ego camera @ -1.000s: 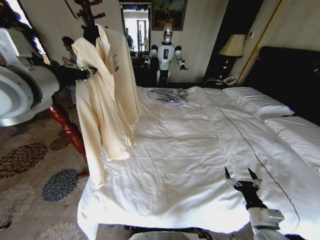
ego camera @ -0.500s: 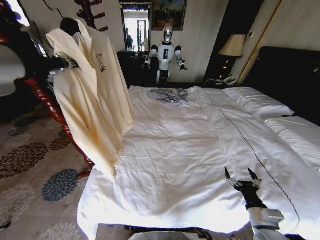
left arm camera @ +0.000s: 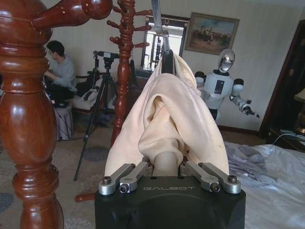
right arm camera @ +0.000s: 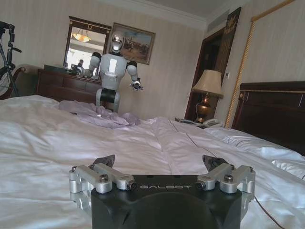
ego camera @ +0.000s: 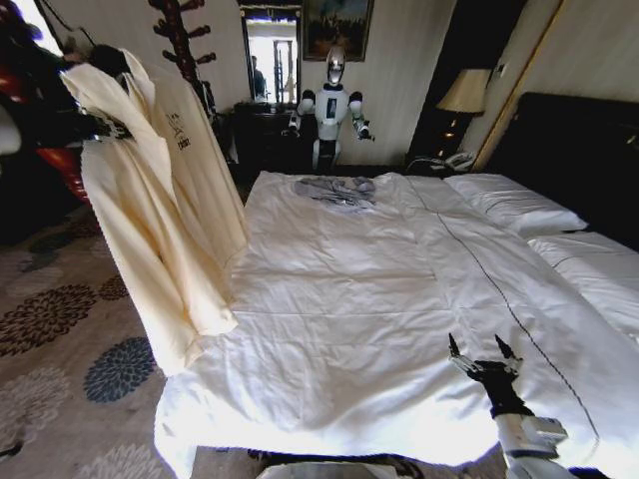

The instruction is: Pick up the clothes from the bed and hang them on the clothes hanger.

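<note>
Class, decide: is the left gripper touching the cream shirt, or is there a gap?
Touching. In the left wrist view the left gripper has its jaws closed on a fold of the cream shirt, with fabric pinched between them.

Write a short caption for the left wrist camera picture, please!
Left gripper shut on the cream clothes, hanging on a black hanger beside a wooden coat stand.

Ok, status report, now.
Left end effector shut on shirt, held up beside the coat stand. Right end effector open, idle over bed. Hanger inside shirt.
</note>
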`<state>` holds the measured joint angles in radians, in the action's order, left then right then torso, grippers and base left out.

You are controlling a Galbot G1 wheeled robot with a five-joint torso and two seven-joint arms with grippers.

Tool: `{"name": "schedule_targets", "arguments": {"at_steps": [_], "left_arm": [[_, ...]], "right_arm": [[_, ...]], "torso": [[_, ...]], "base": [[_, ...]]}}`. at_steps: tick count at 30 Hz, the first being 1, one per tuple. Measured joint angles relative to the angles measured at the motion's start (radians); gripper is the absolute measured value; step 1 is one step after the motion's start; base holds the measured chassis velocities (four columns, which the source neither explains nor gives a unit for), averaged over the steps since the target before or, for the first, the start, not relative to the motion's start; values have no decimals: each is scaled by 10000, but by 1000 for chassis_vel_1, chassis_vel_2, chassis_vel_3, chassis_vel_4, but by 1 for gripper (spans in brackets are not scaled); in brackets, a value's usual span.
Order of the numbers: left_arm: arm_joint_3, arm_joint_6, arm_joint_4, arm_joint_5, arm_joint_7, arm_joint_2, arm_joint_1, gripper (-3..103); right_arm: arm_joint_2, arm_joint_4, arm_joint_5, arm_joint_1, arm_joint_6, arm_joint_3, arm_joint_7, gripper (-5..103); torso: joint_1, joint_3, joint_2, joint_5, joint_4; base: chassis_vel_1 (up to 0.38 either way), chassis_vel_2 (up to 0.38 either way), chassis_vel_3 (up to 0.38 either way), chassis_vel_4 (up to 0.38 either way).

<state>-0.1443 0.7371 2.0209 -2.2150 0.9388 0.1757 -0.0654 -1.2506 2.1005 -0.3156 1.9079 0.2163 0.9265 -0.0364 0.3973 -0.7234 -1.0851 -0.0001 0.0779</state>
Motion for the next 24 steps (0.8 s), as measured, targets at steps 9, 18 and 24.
{"name": "schedule_targets", "arguments": {"at_steps": [9,18,24], "left_arm": [[-169,-9,-222,-478,321,-258,236,19],[-204,-17,-532,-641,425,-239,347,19],[-288,-18,-562,-726,397,-337,478,19]], "right_arm": [[0,0,0,0,0,0,0,100],[0,0,0,0,0,0,0,100],[0,0,0,0,0,0,0,100]], "torso": [[-1,0,-1,1,-2],[-1,0,0,1,-1],[0,0,0,2,-2]], "base": [[0,0,0,0],[0,0,0,0],[0,0,0,0]]}}
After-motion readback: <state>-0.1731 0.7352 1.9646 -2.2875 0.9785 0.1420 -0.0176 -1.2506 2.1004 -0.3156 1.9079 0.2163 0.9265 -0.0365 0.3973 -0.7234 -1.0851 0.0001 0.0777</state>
